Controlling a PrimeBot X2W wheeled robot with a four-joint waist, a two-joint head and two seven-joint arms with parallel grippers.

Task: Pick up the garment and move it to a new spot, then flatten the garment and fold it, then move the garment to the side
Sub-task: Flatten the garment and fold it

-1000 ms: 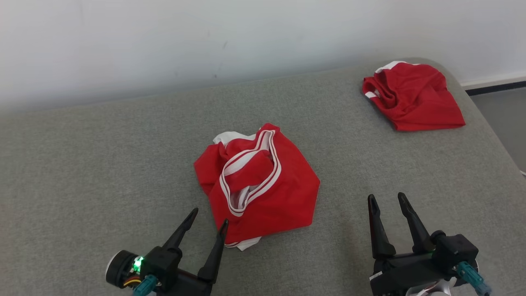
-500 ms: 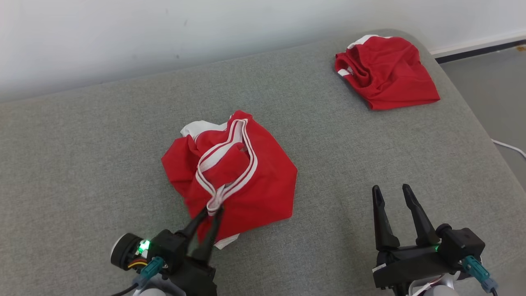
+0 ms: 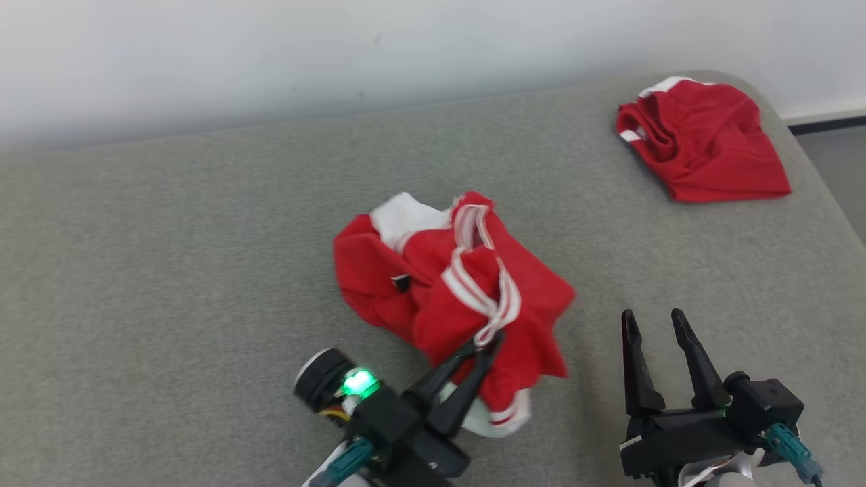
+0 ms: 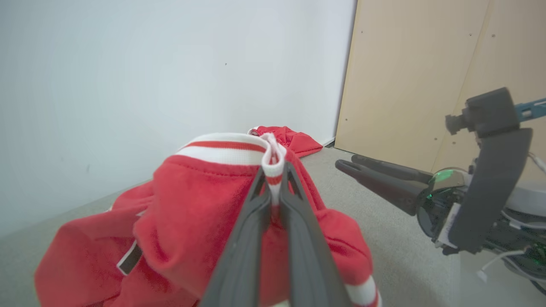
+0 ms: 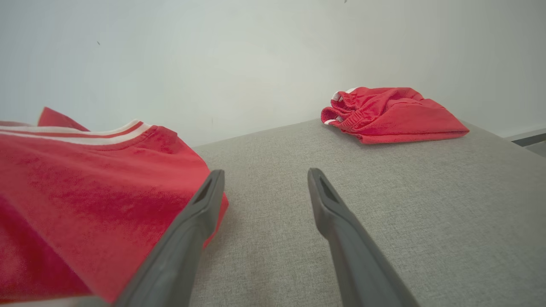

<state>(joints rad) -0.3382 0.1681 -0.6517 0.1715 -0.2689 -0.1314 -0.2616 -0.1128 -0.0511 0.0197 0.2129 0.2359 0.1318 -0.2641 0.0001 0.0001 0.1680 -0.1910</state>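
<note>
Red garment is pinched by its striped hem betw. tips of left gripper, bulk bunched just ahead on the grey cushion, right gripper seen spread, empty, alongside; thin hold could be lost if it's yanked fast.

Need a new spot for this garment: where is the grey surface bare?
Bare: the wide stretch of grey surface left of the garment up to the wall, and the strip between that garment and the other red garment. Crowded: near edge, around the left hand and right hand.
</note>
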